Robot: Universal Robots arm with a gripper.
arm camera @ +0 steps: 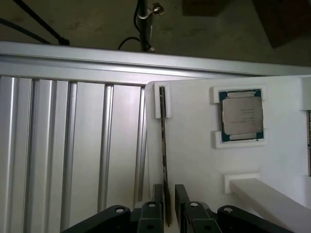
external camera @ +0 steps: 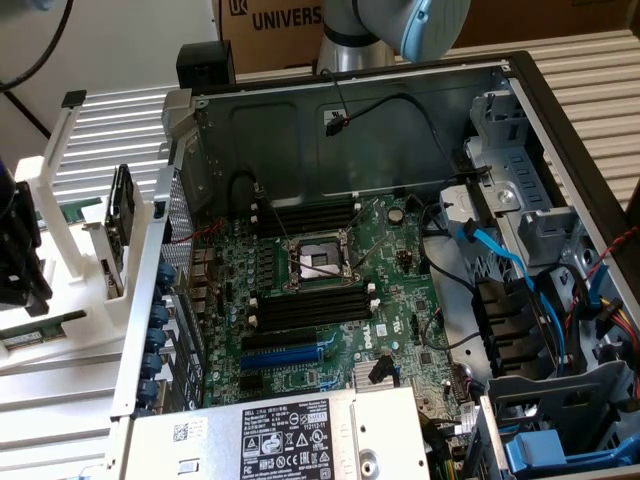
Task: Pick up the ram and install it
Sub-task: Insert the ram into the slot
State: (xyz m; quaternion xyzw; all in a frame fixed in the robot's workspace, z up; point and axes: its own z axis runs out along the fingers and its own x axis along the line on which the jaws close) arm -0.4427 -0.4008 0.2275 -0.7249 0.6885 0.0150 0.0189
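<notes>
1. The ram [arm camera: 164,145] belongs in the open computer case [external camera: 280,140], well apart from where it stands now. Loose cables [external camera: 500,260] beside the motherboard [external camera: 400,250] could snag a carried stick.
2. On the slatted bench [arm camera: 73,155], a white holder [arm camera: 194,160] keeps the ram upright on edge in end notches.
3. A processor chip [arm camera: 241,115] sits nearby in its own pocket (apart from the gripper).
4. The gripper [arm camera: 168,189] straddles one end of the ram, its fingers [arm camera: 181,201] released, with a gap showing beside the board. Closing off-centre could tilt the thin stick or jam it in its notch.
</notes>
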